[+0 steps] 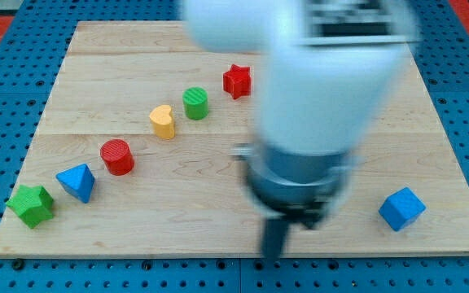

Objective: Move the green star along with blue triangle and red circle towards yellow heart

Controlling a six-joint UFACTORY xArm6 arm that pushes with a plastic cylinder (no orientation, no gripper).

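The green star (31, 205) lies at the board's lower left corner. The blue triangle (77, 181) sits just up and right of it, and the red circle (117, 157) further up and right. The yellow heart (163, 121) lies up and right of the red circle, on the same diagonal line. My tip (273, 254) shows as a blurred dark rod near the view's bottom centre, far to the right of all these blocks and touching none.
A green cylinder (195, 103) and a red star (237, 81) continue the diagonal beyond the heart. A blue cube (401, 208) sits at the lower right. The blurred arm body (316, 89) hides the board's upper middle. The wooden board (177, 228) lies on a blue pegboard.
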